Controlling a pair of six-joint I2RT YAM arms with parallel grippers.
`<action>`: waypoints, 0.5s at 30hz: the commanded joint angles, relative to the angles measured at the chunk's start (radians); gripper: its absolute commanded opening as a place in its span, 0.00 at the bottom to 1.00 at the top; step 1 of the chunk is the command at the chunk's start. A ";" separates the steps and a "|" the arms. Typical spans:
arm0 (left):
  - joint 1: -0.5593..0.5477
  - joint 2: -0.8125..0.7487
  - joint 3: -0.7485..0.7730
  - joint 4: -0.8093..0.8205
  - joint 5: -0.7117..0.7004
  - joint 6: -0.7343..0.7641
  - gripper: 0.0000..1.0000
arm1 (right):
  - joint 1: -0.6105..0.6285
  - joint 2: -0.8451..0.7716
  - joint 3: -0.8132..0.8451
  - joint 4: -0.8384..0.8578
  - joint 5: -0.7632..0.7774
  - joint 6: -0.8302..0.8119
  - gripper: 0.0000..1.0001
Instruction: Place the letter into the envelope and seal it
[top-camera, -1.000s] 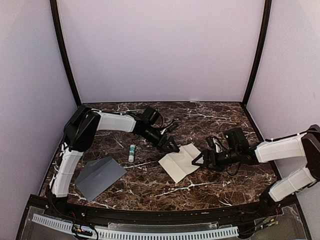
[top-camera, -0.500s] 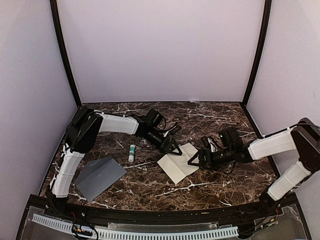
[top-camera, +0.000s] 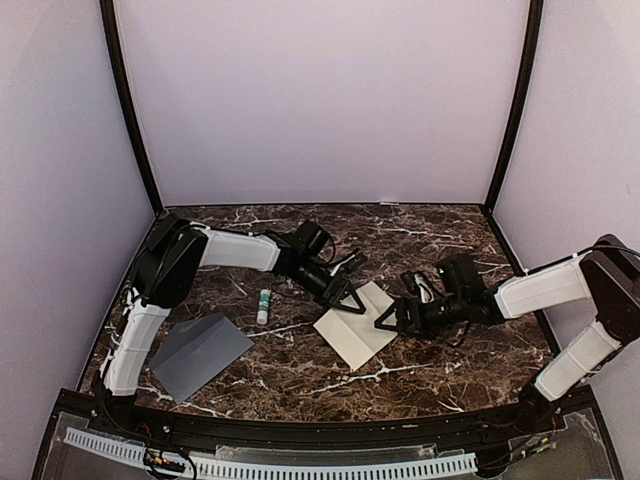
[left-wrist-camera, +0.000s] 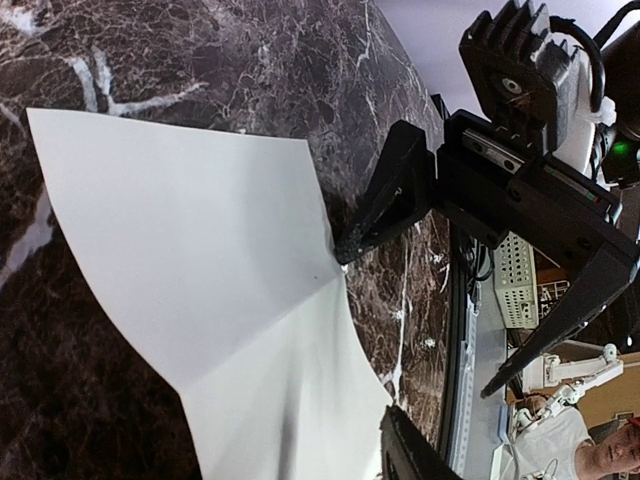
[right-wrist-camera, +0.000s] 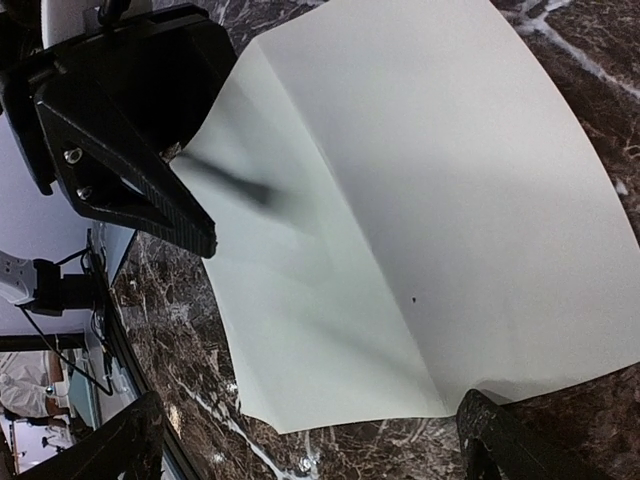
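The cream letter (top-camera: 354, 326) lies creased on the marble table, its far corner curling up off the surface (right-wrist-camera: 400, 190). My left gripper (top-camera: 346, 296) is at the letter's back left edge and open, with its jaws narrowed around the paper's edge. Only one left fingertip (left-wrist-camera: 412, 452) shows in its own view. My right gripper (top-camera: 389, 319) is wide open at the letter's right edge, with its fingertips (right-wrist-camera: 505, 440) low on either side of the sheet. The grey envelope (top-camera: 200, 352) lies flat at the front left, away from both grippers.
A white glue stick with a green band (top-camera: 264, 305) lies between the envelope and the letter. The two grippers face each other closely across the letter (left-wrist-camera: 200, 260). Pale walls enclose the table's left, back and right sides.
The left gripper's jaws have narrowed around the letter's back left edge. The right gripper moved left up to the letter's edge. The sheet shifted slightly left.
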 joint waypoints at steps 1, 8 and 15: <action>-0.015 -0.013 0.012 0.009 0.038 0.015 0.35 | 0.007 0.002 0.017 0.001 0.051 -0.012 0.99; -0.021 -0.071 -0.022 0.050 0.010 0.018 0.00 | 0.007 -0.048 -0.003 0.039 0.071 -0.018 0.98; -0.021 -0.154 -0.056 0.016 -0.026 0.063 0.00 | 0.008 -0.098 0.005 0.056 0.047 -0.043 0.99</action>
